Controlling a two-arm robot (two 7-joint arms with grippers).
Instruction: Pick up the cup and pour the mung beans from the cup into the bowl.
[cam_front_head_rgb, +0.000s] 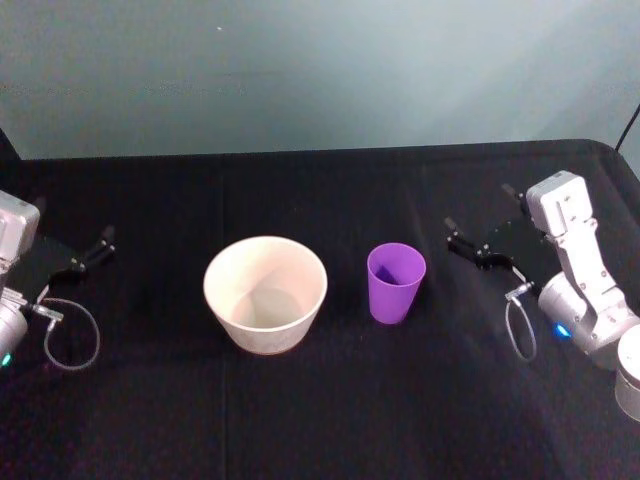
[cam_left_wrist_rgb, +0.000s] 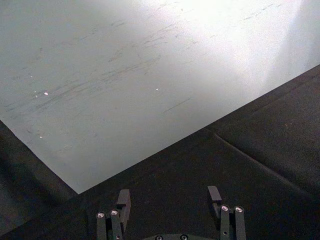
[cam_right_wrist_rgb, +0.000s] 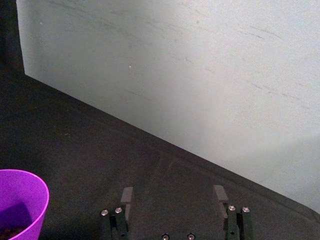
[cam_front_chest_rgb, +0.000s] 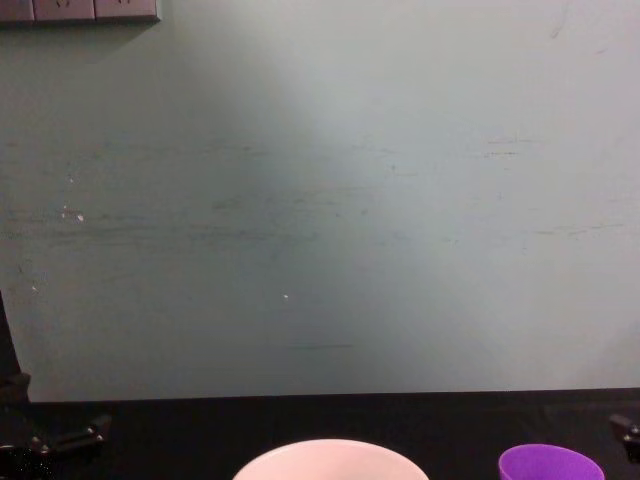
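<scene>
The purple cup (cam_front_head_rgb: 396, 283) stands upright on the black table, just right of the wide pale bowl (cam_front_head_rgb: 265, 295). The bowl's inside looks empty. In the right wrist view the cup (cam_right_wrist_rgb: 20, 200) sits to one side, with a few brownish mung beans (cam_right_wrist_rgb: 10, 231) showing at its bottom. My right gripper (cam_front_head_rgb: 478, 207) hovers open a little to the right of the cup, apart from it; its fingers (cam_right_wrist_rgb: 127, 195) hold nothing. My left gripper (cam_front_head_rgb: 75, 225) hovers open at the table's far left, well away from the bowl; its fingers (cam_left_wrist_rgb: 123, 200) are also empty.
A black cloth covers the table (cam_front_head_rgb: 320, 420), and a pale wall (cam_front_chest_rgb: 320, 200) rises close behind its far edge. In the chest view the bowl's rim (cam_front_chest_rgb: 330, 460) and the cup's rim (cam_front_chest_rgb: 550, 462) show low down. Bare cloth lies in front of both vessels.
</scene>
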